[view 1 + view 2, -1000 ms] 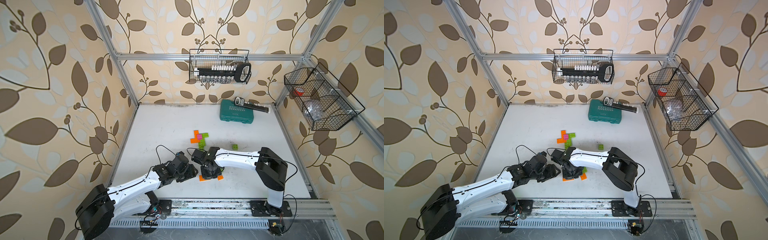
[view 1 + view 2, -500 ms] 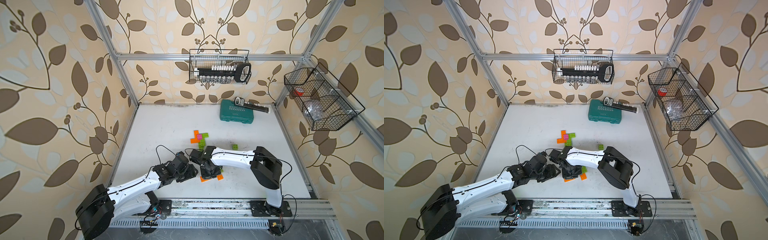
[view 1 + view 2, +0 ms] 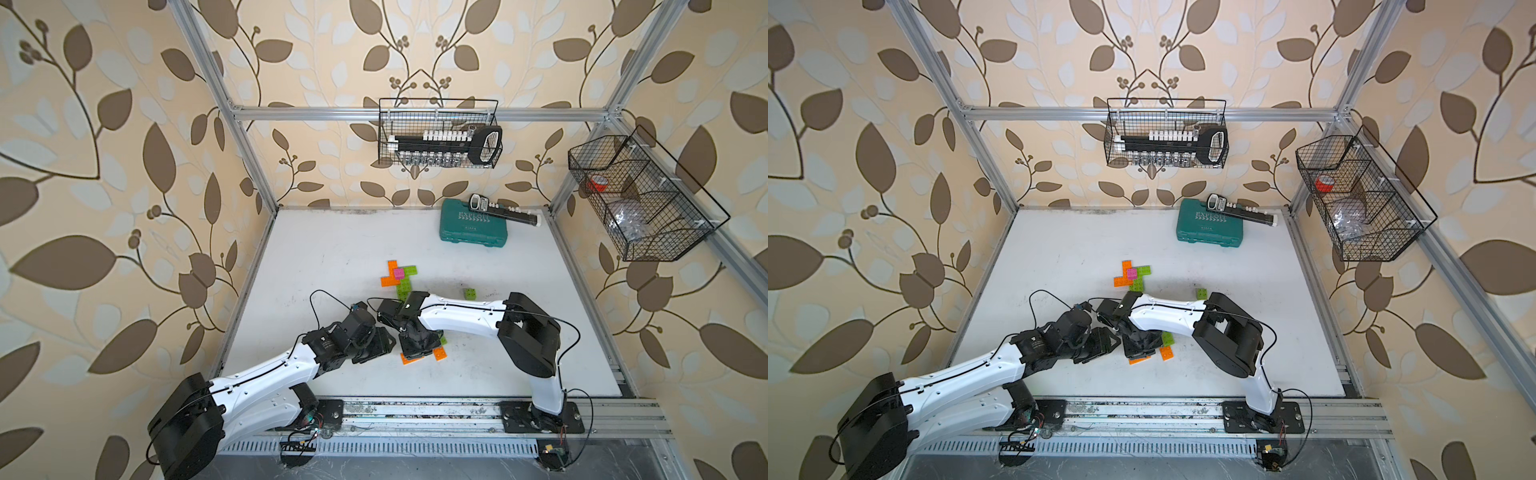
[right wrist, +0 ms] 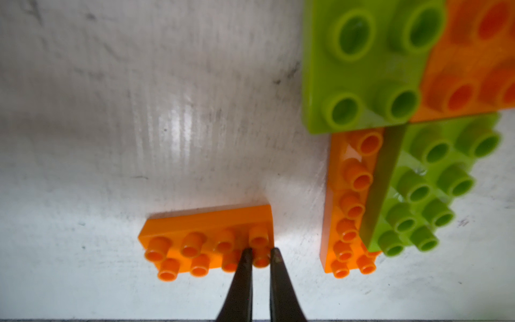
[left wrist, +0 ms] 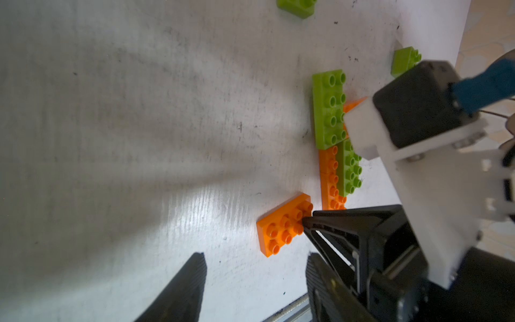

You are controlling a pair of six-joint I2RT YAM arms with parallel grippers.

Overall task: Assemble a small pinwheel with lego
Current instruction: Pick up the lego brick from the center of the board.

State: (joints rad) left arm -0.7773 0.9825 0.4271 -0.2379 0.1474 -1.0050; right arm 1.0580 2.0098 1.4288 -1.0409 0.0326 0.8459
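Note:
A loose orange 2x4 brick [image 4: 206,231] lies flat on the white table. My right gripper [image 4: 260,252] is shut on one of its end studs, seen from the side in the left wrist view [image 5: 305,223]. Just beside it lies a cluster of lime-green [image 4: 362,64] and orange [image 4: 348,200] bricks, partly stacked. My left gripper [image 5: 256,278] stands open close by with nothing between its fingers. Farther back in both top views lies a joined orange and green piece with a pink brick [image 3: 399,273] on it. A small green square brick [image 3: 470,293] sits alone.
A teal tool case [image 3: 473,226] with a black tool on it lies at the back right. Wire baskets hang on the back wall [image 3: 440,137] and the right wall [image 3: 640,199]. The two wrists nearly touch near the front rail [image 3: 415,411].
My right gripper's jaws have narrowed onto the orange brick's stud and its arm has shifted a little leftward. The left arm has stayed where it was.

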